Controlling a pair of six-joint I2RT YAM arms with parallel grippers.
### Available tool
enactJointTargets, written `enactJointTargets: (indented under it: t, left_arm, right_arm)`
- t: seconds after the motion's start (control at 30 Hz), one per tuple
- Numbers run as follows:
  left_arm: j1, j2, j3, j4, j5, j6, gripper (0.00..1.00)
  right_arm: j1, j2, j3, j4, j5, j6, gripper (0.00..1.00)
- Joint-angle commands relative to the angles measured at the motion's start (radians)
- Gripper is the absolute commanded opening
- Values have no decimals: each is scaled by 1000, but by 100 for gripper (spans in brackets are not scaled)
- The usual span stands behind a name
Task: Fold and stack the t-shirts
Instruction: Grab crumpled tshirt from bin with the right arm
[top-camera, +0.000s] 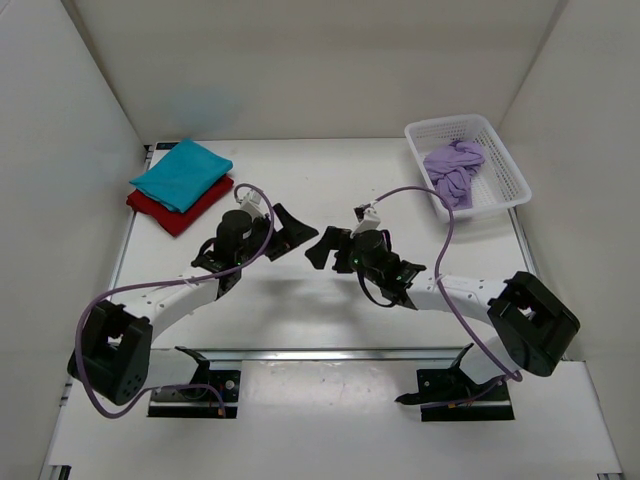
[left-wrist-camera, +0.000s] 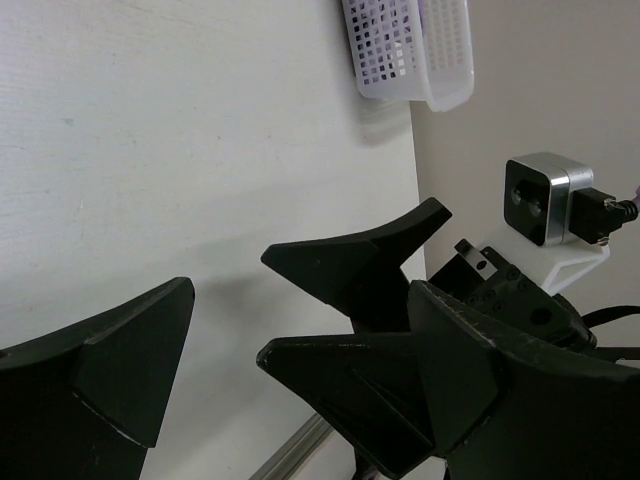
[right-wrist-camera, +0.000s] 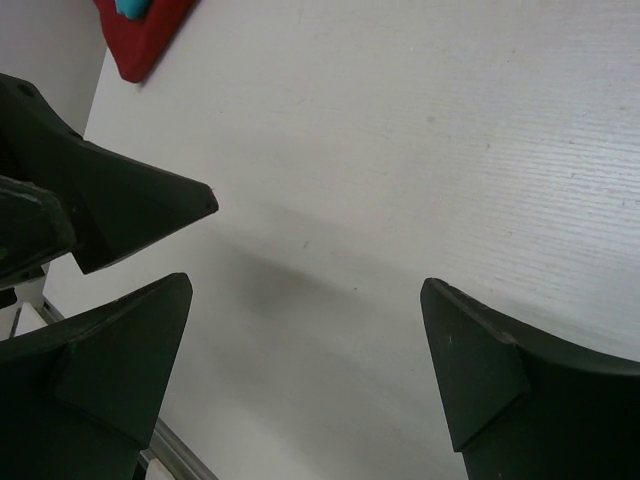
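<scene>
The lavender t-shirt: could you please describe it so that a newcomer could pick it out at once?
On the table, look to the far right corner, where a white mesh basket stands. The lavender t-shirt lies crumpled inside it. The teal t-shirt and red t-shirt lie folded and stacked far left.

Dark red shirt (top-camera: 172, 216): we are seeing only its front and side edges, since the teal-blue shirt (top-camera: 182, 172) is covering the rest.
Basket (left-wrist-camera: 410, 50): the left wrist view's top edge is cutting it off.
Lavender shirt (top-camera: 455, 168): it is lying crumpled, so we are not making out sleeves or collar.
Right gripper (right-wrist-camera: 305, 288): the right wrist view's bottom edge is cutting off both finger bases.
</scene>
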Motion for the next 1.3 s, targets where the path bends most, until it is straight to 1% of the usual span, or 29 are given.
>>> enactJointTargets:
  t: [0.0, 0.07, 0.13, 0.2, 0.3, 0.43, 0.53, 0.6, 0.67, 0.8, 0.87, 0.9, 0.93, 0.97, 1.03, 1.07, 1.1, 1.13, 1.17, 1.2, 1.27]
  left_arm:
    - [16, -34, 37, -10, 29, 4, 99]
    - [7, -28, 26, 16, 26, -17, 98]
    - [3, -49, 28, -1, -7, -25, 99]
    - [-16, -70, 22, -30, -90, -28, 98]
    - [-22, -106, -30, 33, -127, -51, 99]
    - [-8, -141, -107, 123, -133, -91, 98]
    - [3, -126, -100, 148, -98, -88, 99]
    - [-11, -126, -87, 157, -104, -74, 99]
    - [-16, -110, -77, 173, -77, -56, 98]
    - [-36, -64, 34, 137, 23, 77, 99]
    - [-28, -57, 40, 169, 68, 96, 99]
    - [-22, -69, 13, 201, 101, 76, 99]
    - [5, -71, -41, 285, 156, 29, 99]
    - [38, -89, -63, 382, 196, -11, 98]
    - [76, -139, -170, 493, 242, -28, 99]
    - [84, -150, -184, 504, 268, -2, 98]
    - [81, -159, -187, 472, 285, 18, 99]
    - [64, -164, -187, 454, 281, 44, 99]
    - [20, -166, -190, 435, 258, 70, 98]
    - [-18, -176, -196, 412, 203, 97, 98]
    - [-49, -192, -240, 398, 117, 76, 99]
  right_arm:
    - [24, -20, 18, 77, 70, -37, 99]
    - [16, -25, 10, 94, 63, -49, 99]
    - [-24, -13, 10, 87, 24, 9, 99]
    - [-44, 4, 12, 65, -19, 43, 99]
    - [-50, 17, 26, 53, -28, 49, 100]
    - [-59, 29, 32, 51, -56, 40, 99]
    - [-65, 41, 42, 61, -74, 40, 99]
    - [-71, 53, 27, 71, -89, 51, 99]
    - [-84, 50, 36, 80, -92, 69, 99]
    - [-71, 67, 50, 73, -143, 60, 99]
    - [-84, 67, 41, 96, -166, 67, 99]
    - [-91, 66, 39, 99, -195, 67, 99]
    - [-110, 61, 30, 126, -242, 54, 99]
    - [-133, 54, 18, 142, -258, 54, 99]
    - [-175, 40, 7, 154, -334, 51, 99]
    - [-208, 26, 10, 148, -370, 41, 99]
    - [-243, 20, 15, 143, -385, 32, 99]
    - [-257, 12, 23, 130, -407, 26, 100]
    - [-284, 1, 42, 108, -430, 25, 99]
    - [-315, 0, 79, 82, -442, 15, 99]
    - [-358, -29, 120, 61, -470, 14, 100]
